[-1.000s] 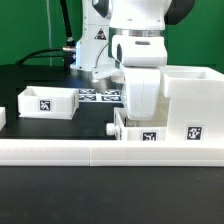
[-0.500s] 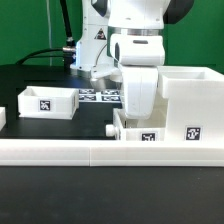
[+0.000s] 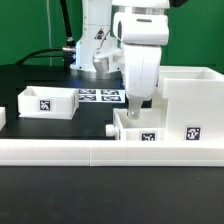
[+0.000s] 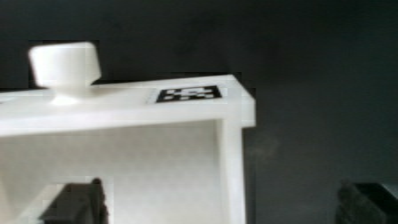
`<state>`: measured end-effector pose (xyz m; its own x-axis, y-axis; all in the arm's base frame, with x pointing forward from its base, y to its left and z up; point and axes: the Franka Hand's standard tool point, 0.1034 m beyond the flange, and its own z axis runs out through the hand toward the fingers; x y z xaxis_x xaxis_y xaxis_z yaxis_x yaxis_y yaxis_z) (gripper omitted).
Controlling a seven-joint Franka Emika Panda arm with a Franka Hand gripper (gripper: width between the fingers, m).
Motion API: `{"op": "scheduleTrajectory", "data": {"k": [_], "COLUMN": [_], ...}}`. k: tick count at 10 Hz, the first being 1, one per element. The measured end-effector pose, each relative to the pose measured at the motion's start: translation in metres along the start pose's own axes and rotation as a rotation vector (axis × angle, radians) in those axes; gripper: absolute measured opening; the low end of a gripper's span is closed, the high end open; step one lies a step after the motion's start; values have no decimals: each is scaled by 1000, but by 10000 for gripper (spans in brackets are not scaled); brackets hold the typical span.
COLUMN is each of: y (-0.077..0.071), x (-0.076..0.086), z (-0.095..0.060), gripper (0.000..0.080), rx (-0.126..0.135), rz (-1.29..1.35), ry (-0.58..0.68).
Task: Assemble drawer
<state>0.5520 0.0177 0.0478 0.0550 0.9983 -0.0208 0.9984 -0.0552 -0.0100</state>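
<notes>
A small white drawer tray (image 3: 137,126) with a tag stands just behind the rail, against the tall white housing (image 3: 188,92) on the exterior view's right. My gripper (image 3: 134,106) hangs just above this tray, open and empty. In the wrist view the tray (image 4: 125,150) shows its knob (image 4: 68,66) and a tag (image 4: 192,95). My gripper (image 4: 222,206) straddles the tray's side wall, and both dark fingertips (image 4: 79,204) are wide apart. A second tray (image 3: 48,102) sits at the exterior view's left.
A long low white rail (image 3: 90,152) runs across the front. The marker board (image 3: 100,97) lies flat behind the trays, near the arm's base (image 3: 92,55). The table top is black.
The hand has risen from low over the near tray. The tray and housing have not moved.
</notes>
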Motion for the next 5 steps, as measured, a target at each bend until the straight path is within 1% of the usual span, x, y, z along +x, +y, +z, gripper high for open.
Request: {"op": "scheduleTrajectory", "data": {"k": [1,2,3,4,5], "y": [2,6,10,12,13], "x": [-3,-11,-23,-34,-39], "z": [-10,-19,-21,-19,-17], "gripper": [649,649,649,649,649], "rx": [12,16,16,16,15], "rz": [4,-6,-7,-11,-12], "ry": [-8,-14,-16,-16,-15]}}
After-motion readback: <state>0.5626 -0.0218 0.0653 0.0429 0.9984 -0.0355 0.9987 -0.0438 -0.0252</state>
